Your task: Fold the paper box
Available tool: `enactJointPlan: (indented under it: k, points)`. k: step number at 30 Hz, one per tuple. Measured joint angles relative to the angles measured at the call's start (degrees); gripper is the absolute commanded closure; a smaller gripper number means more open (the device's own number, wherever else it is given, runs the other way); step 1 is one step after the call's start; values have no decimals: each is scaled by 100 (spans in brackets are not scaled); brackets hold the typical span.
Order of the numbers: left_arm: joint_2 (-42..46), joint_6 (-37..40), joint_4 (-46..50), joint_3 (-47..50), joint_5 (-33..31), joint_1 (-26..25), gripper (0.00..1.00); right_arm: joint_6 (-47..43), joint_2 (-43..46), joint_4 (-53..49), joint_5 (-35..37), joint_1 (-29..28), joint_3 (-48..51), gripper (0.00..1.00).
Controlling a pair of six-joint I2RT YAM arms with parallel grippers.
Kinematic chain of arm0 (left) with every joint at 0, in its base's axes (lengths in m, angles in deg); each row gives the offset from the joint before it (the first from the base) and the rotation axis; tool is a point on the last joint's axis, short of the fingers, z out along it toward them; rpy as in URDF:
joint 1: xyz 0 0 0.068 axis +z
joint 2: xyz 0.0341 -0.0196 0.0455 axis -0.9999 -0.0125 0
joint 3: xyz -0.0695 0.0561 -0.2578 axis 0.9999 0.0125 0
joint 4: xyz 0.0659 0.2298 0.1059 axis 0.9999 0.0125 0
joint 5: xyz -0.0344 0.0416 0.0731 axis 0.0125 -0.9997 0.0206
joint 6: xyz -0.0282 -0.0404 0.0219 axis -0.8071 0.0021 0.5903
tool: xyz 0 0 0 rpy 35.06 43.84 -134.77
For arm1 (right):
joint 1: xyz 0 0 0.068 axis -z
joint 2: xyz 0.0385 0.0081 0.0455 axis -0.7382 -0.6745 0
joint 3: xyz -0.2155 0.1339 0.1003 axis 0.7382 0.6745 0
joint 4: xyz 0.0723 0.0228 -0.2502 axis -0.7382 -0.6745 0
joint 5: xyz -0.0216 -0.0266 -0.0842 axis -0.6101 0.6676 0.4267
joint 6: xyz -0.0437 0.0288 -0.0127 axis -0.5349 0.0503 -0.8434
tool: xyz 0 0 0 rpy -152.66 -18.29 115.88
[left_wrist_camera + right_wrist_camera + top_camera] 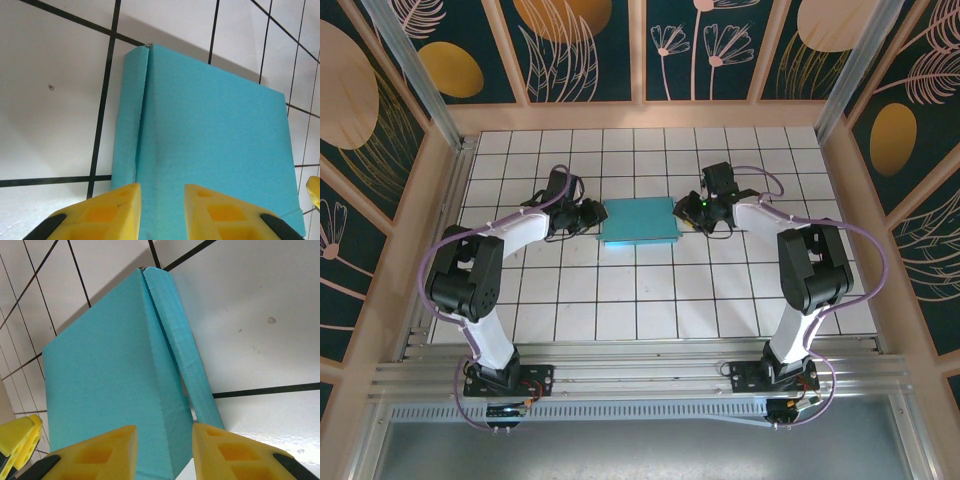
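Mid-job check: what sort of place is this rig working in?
Probably a purpose-built robot test cell: a white gridded tabletop, leaf-patterned wall panels enclosing it, and an aluminium mounting rail at the near edge.

Mid-table, the paper box (640, 221) is hemmed in at both short ends. The left tool (588, 215) stands just beside one end and the right tool (682, 210) just beside the other, each with its jaws apart and the box's folded edge in line with the gap. Bare table (620, 300) lies open along the box's near long side, toward the arm bases, and along its far side up to the back wall (640, 118). The box's top face lies uncovered. Out to either side, the bent arms (515, 230) and their looping purple cables (868, 245) take up room before the wooden side walls (405, 230).
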Motion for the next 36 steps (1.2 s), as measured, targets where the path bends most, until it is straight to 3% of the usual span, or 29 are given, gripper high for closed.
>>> enactJointPlan:
  k: [14,23,31,36]
  points:
    - [-262,42,-133,140,463,7,88,-197,-304,-85,146,-249,-4,77]
    - [-345,66,-354,302,483,7,86,-286,-367,-114,448,-356,-2,75]
    - [-203,175,-164,295,378,4,77,-326,-284,-310,542,-358,-127,62]
    - [-31,380,210,85,136,4,74,-413,-17,-476,896,-326,-345,60]
